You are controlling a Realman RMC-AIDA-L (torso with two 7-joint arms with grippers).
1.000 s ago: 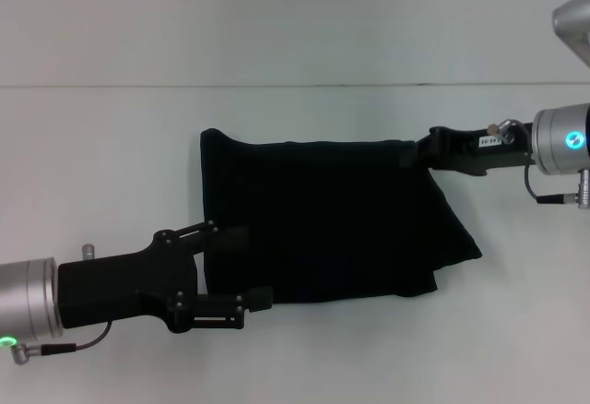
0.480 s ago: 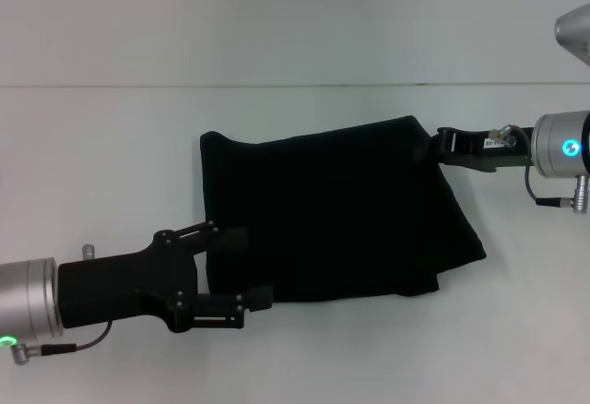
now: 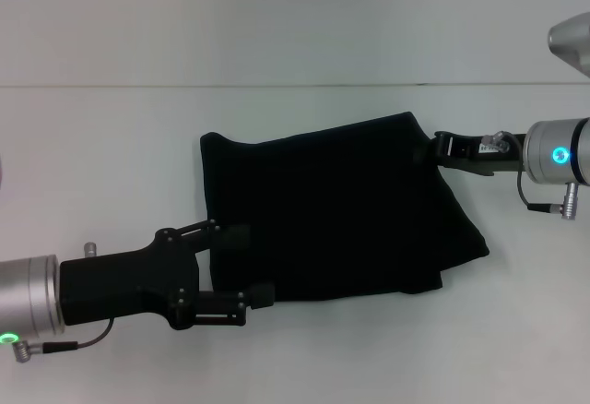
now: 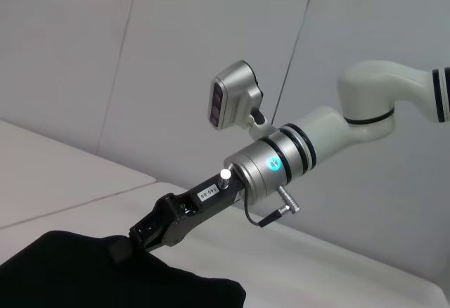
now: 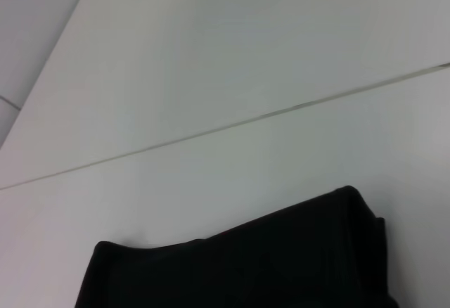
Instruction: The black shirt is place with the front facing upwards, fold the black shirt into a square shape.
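Observation:
The black shirt [image 3: 332, 210] lies folded into a rough rectangle in the middle of the white table; no lettering or label shows. My right gripper [image 3: 435, 148] is shut on the shirt's far right corner and holds it raised a little off the table. The left wrist view shows the same pinch, with the right gripper [image 4: 135, 241] clamped on the black shirt [image 4: 84, 273]. My left gripper [image 3: 260, 266] stands open at the shirt's near left edge, one finger over the cloth and one at its near border. In the right wrist view the black shirt [image 5: 246, 266] shows with its raised corner.
The white table [image 3: 120, 146] surrounds the shirt on all sides. A thin seam [image 3: 277, 86] runs across it behind the shirt. The right arm's wrist camera housing [image 3: 572, 35] hangs at the far right.
The right gripper has lowered the shirt's far right corner and drawn it slightly back, so the far edge now slopes up to the right. The left arm has barely moved.

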